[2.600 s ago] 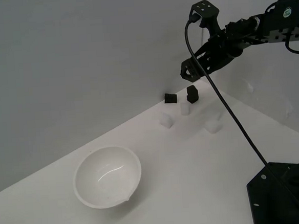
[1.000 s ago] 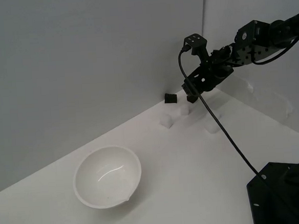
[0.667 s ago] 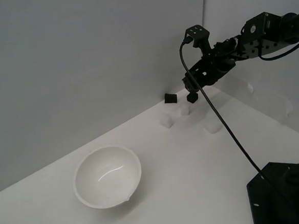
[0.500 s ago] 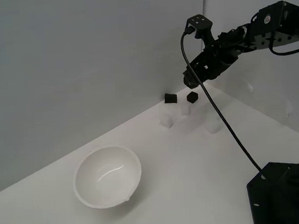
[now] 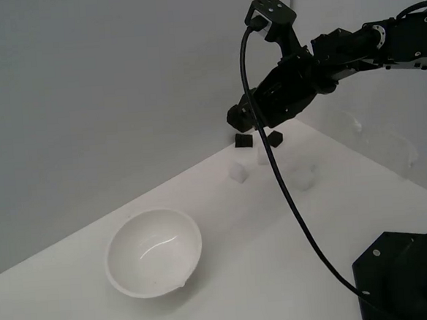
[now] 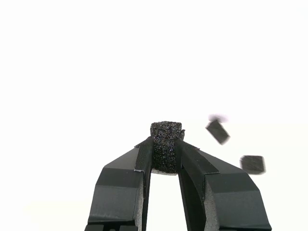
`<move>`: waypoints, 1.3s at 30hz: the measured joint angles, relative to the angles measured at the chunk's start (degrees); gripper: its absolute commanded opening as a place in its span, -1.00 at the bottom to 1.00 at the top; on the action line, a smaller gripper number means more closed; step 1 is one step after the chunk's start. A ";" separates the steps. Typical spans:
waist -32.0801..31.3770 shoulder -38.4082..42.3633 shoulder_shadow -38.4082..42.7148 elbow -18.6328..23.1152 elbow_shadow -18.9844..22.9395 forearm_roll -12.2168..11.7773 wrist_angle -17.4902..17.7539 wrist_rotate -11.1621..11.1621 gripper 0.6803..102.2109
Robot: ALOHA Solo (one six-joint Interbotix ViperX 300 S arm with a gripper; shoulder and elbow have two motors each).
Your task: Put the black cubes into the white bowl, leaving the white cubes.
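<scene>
My gripper is shut on a black cube, its textured top showing between the fingertips. In the exterior view the gripper hangs in the air above the far cluster of cubes. Two more black cubes lie on the white table by the back wall; they also show in the wrist view. Four white cubes lie just in front of them. The white bowl stands empty toward the exterior view's left, well apart from the gripper.
The grey back wall meets a side wall behind the cubes. A black base sits at the exterior view's lower right. The arm's black cable hangs down across the table.
The gripper came down on the far black cubes, closed on one and lifted it. It has since swung toward the exterior view's left with the cube.
</scene>
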 measured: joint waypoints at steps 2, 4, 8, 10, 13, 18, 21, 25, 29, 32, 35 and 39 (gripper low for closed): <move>-2.72 1.58 1.49 0.00 0.00 0.09 0.00 -1.49 -0.96; -6.50 2.90 2.90 0.00 0.00 0.00 0.09 -2.64 -0.96; -13.10 3.08 2.99 0.00 0.09 0.00 0.00 -5.54 -0.96; -16.17 2.37 2.37 0.09 0.09 0.00 -0.18 -6.24 -0.96; -20.04 1.85 1.76 0.09 0.09 0.00 -0.53 -7.65 -0.96; -25.22 -0.35 -0.26 0.00 0.00 0.00 -1.32 -8.70 -0.96; -28.12 -1.76 -1.85 -0.35 -0.35 -0.88 -2.20 -8.79 -0.96; -30.59 -4.48 -4.66 -1.67 -1.67 -1.05 -4.13 -8.88 -0.96; -32.61 -7.38 -7.47 -1.85 -1.85 -1.41 -5.80 -8.88 -0.91; -32.70 -8.44 -8.53 -1.93 -1.93 -2.55 -6.86 -8.88 -0.49; -33.05 -8.88 -9.14 -1.93 -1.93 -3.69 -7.65 -8.88 0.14; -33.75 -10.63 -10.81 -1.93 -1.93 -5.27 -7.65 -8.88 0.39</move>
